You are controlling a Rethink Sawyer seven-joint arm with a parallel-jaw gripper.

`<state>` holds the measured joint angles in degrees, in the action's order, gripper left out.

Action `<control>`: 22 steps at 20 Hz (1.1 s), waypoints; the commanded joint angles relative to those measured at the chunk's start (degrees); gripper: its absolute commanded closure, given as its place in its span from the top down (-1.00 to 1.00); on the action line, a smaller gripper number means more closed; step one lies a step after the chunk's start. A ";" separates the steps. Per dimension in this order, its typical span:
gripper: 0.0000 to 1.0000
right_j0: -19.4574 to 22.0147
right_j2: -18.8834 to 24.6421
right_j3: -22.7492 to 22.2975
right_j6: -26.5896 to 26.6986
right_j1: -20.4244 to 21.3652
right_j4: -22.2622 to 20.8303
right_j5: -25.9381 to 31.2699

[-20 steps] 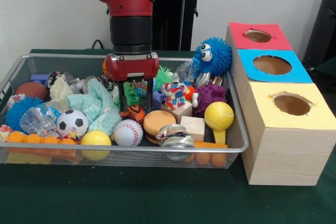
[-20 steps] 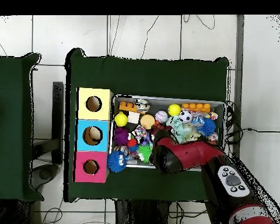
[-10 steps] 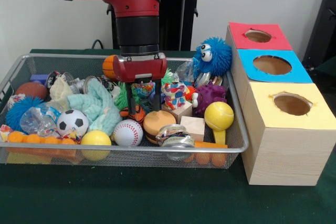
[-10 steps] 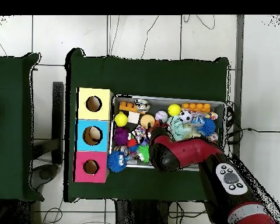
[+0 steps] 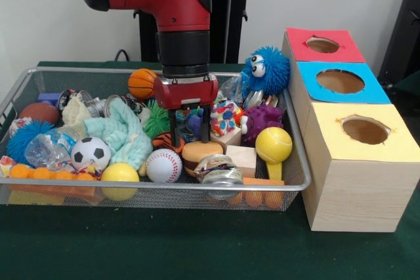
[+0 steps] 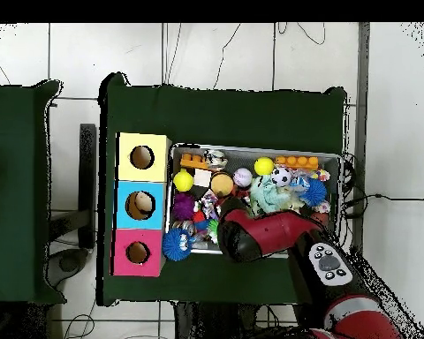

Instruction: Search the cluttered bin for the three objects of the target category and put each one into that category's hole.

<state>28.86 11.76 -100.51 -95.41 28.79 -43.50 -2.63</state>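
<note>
The silver wire-mesh bin (image 5: 131,185) is full of toys; it also shows in the overhead view (image 6: 332,159). My gripper (image 5: 189,137) is open and hangs low in the middle of the bin, with nothing held between its fingers (image 5: 174,129). The orange tiger with black stripes (image 5: 162,141) lies just beside one finger, half hidden. A tan round disc (image 5: 200,151) lies right below the fingertips. I cannot make out the bear. The red-topped hole (image 5: 322,44) is on the far box at right, and shows in the overhead view (image 6: 138,252). There the arm (image 6: 251,234) hides the gripper.
A blue spiky ball (image 5: 266,70) and a purple plush (image 5: 262,121) sit near the boxes. A yellow ball (image 5: 273,143), baseball (image 5: 163,165), soccer ball (image 5: 90,153), basketball (image 5: 142,83) and teal cloth (image 5: 121,132) crowd the bin. The blue hole (image 5: 340,80) and yellow hole (image 5: 365,130) are nearer.
In the front view the gripper has moved right and down, from above the tiger to beside it over the tan disc. It has stayed open.
</note>
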 commanded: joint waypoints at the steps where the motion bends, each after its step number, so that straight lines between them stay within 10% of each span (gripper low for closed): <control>1: 1.00 1.26 -0.41 4.33 -2.10 -2.66 -3.58 0.93; 22: 1.00 5.05 5.20 4.81 1.10 -0.55 -4.54 4.98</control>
<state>34.11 13.22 -100.42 -95.41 29.78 -43.82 -0.57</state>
